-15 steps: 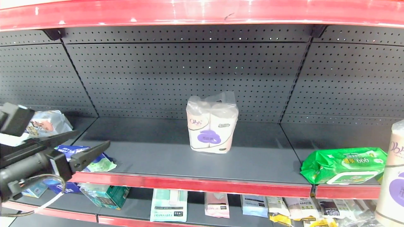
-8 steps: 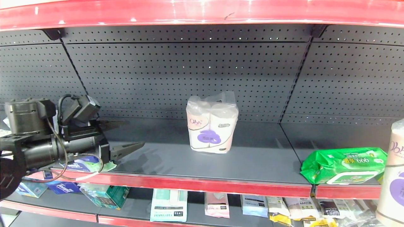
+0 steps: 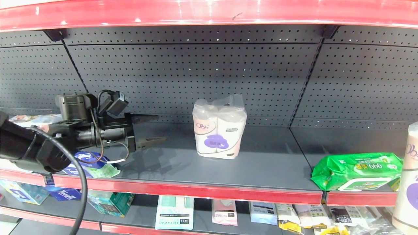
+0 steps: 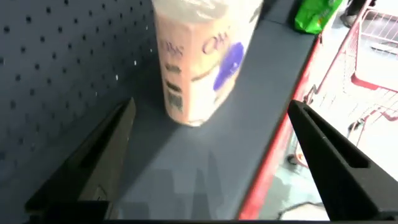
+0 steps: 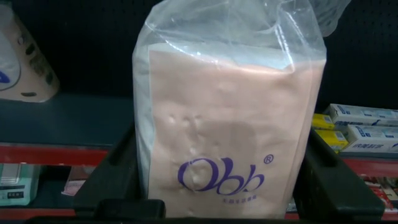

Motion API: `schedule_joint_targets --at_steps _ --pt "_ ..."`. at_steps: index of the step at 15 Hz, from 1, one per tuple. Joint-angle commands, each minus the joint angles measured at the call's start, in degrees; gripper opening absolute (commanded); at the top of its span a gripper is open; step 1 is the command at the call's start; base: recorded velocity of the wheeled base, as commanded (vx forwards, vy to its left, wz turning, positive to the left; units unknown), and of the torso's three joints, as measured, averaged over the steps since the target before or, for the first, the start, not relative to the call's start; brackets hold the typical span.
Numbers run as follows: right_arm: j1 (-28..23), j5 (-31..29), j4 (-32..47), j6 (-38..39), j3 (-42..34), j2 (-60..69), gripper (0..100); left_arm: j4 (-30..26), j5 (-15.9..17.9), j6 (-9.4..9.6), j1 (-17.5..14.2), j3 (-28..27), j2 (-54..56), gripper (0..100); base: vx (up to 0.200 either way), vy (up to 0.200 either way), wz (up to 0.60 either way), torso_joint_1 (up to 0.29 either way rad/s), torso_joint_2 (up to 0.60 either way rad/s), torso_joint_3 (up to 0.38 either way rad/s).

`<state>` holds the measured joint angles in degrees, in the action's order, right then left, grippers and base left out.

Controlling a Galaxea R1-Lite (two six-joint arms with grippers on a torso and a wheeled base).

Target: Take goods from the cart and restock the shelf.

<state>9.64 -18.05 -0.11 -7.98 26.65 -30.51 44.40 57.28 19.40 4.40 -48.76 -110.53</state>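
Nearest, at 4 o'clock in the head view: held roll pack [image 3: 407, 182], a clear crinkled film bag over soft peach-and-white paper rolls with a purple mark. Right gripper [image 5: 221, 140] has it clamped, a black finger pressed against each flank of the bag. Next out, the glossy red edge strip [image 3: 196, 190] along the shelf front; below it, flat sachets and small boxes on the lower shelf [image 3: 143, 212]. At 9 o'clock, left gripper [image 3: 161, 128] sits over the smooth dark-grey metal shelf deck [image 3: 169, 160], its two tapered black fingers [image 4: 99, 162] spread wide, nothing between them, tips pointing toward 3 o'clock. Beside the arm, a blue-and-green soft packet [image 3: 98, 168] lies flat. At 4 o'clock on the deck, a green pillow-shaped wipes pack [image 3: 356, 170] with a white flip lid. Centre, farther back, the standing roll pack [image 3: 218, 128] is upright, its film gathered loosely on top, apart from the left fingertips. Behind everything, perforated grey pegboard [image 3: 196, 75]. The left wrist view catches a red wire-frame cart [image 4: 376, 74] beyond the shelf edge.
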Motion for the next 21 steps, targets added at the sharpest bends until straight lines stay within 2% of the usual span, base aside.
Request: schedule_joint_targets --at_steps 1,5,6,7,8,21 --pt "0.03 -0.05 -0.07 -0.01 0.16 -0.25 0 0.87 0.64 -0.32 1.31 -4.24 -5.13 100 0.0 0.0 0.0 0.0 0.0 0.0" --pt "-0.06 -0.23 0.02 0.07 -0.02 -0.34 0 0.69 0.64 -0.59 4.3 -8.89 -8.82 100 0.0 0.0 0.0 0.0 0.0 0.0" --pt "-0.06 -0.23 0.02 -0.01 -0.02 -0.42 0 0.69 0.64 -0.94 4.74 -10.3 -9.79 100 0.0 0.0 0.0 0.0 0.0 0.0" --pt "-0.06 -0.23 0.02 -0.01 0.07 -0.42 0 0.78 0.55 -2.08 5.44 -12.76 -11.28 100 0.0 0.0 0.0 0.0 0.0 0.0" --pt "-0.06 -0.23 0.02 -0.01 0.16 -0.42 0 0.78 0.64 -2.52 5.53 -14.34 -12.16 100 0.0 0.0 0.0 0.0 0.0 0.0" --pt "-0.15 -0.31 0.02 -0.1 0.51 -0.42 0 0.07 0.11 -2.61 6.85 -24.98 -20.07 100 0.0 0.0 0.0 0.0 0.0 0.0"
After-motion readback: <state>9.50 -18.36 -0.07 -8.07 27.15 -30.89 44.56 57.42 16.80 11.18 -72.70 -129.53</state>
